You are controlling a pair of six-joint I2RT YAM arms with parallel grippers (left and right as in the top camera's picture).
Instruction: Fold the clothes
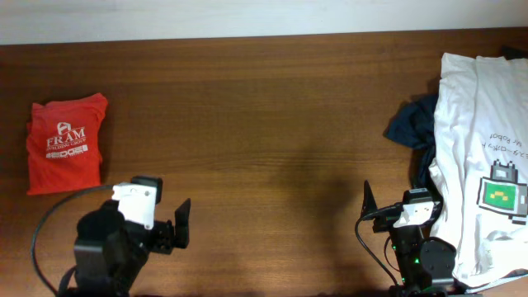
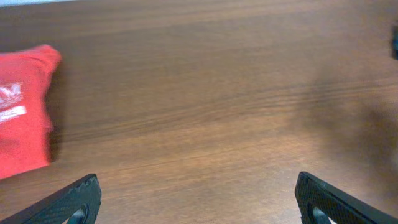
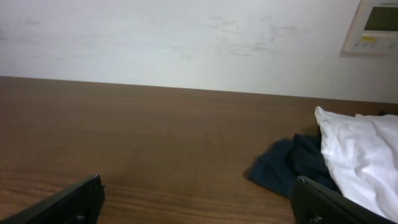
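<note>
The white shirt [image 1: 474,157] is lying rumpled and unfolded along the right edge of the table [image 1: 272,124], with a dark blue garment [image 1: 412,124] touching its left side. A red shirt [image 1: 66,142] is sitting folded near the left edge. Only the overhead camera is showing the white shirt's printed picture. My right wrist camera is catching plain white folds, plus a wall panel [image 3: 376,25] unseen from above. My right gripper [image 3: 199,202] is hovering near the front edge, fingers spread wide, holding nothing. My left gripper [image 2: 199,208] is doing likewise, and its camera is catching only the red shirt's corner.
</note>
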